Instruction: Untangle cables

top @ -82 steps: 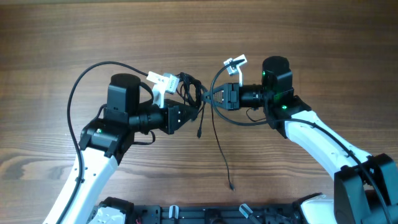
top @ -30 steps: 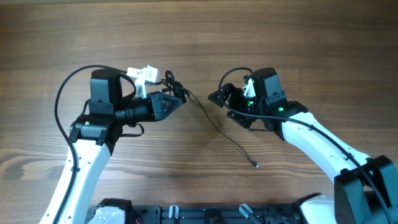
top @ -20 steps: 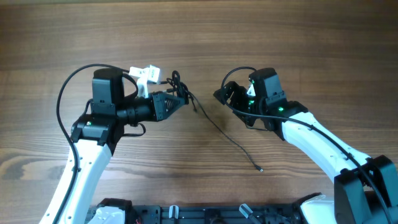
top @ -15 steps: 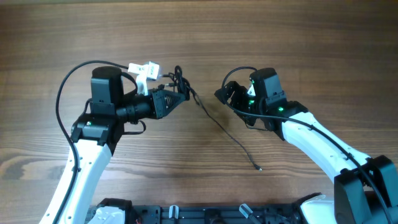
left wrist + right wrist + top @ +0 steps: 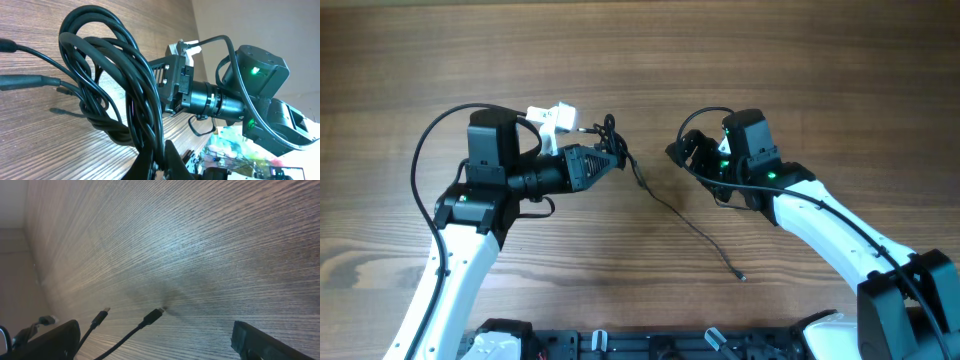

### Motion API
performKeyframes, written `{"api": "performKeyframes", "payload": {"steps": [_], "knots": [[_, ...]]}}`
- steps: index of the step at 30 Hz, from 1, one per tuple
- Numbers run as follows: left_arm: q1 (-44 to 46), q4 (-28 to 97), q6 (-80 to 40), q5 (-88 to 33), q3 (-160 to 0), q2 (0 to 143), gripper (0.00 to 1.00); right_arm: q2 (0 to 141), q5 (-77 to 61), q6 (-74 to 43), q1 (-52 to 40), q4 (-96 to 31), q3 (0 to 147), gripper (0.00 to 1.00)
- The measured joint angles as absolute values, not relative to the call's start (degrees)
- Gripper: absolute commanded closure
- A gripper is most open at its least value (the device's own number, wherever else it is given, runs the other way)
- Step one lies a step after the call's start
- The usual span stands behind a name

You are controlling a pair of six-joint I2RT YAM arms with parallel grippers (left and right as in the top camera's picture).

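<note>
The cables are a knotted bundle of thin black cords, and my left gripper is shut on it left of the table's middle. One loose cord trails from the bundle down and right across the wood to a small plug end. In the left wrist view the looped cables fill the frame above my left gripper, pinched between its fingers. My right gripper stands open to the right of the bundle, apart from it. In the right wrist view two plug ends lie ahead of the empty right gripper.
The wooden table runs all round both arms. A thick black arm cable loops left of the left arm. A black rail lines the near edge. The right arm shows beyond the bundle in the left wrist view.
My left gripper has shifted a little to the left with the bundle. The trailing cord's free end has slid slightly right and farther from the near edge. The right arm has moved down and away from the bundle, and its gripper has opened.
</note>
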State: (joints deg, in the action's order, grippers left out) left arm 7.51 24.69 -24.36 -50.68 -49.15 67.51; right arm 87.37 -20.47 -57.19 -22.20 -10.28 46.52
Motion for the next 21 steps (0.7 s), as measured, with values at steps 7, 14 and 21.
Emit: {"api": "performKeyframes", "payload": {"steps": [7, 14, 21], "knots": [[7.99, 25.28, -24.36, -50.68, -49.15, 67.51, 0.96, 87.37, -20.47, -57.19, -22.20, -10.31, 46.52, 0.00], [9.76, 25.28, -24.36, -50.68, -49.15, 67.51, 0.96, 87.37, -20.47, -57.19, -22.20, -10.31, 46.52, 0.00], [10.59, 25.34, -24.51, -51.86, -49.15, 67.51, 0.96, 87.37, -20.47, -57.19, -22.20, -10.28, 46.52, 0.00]]}}
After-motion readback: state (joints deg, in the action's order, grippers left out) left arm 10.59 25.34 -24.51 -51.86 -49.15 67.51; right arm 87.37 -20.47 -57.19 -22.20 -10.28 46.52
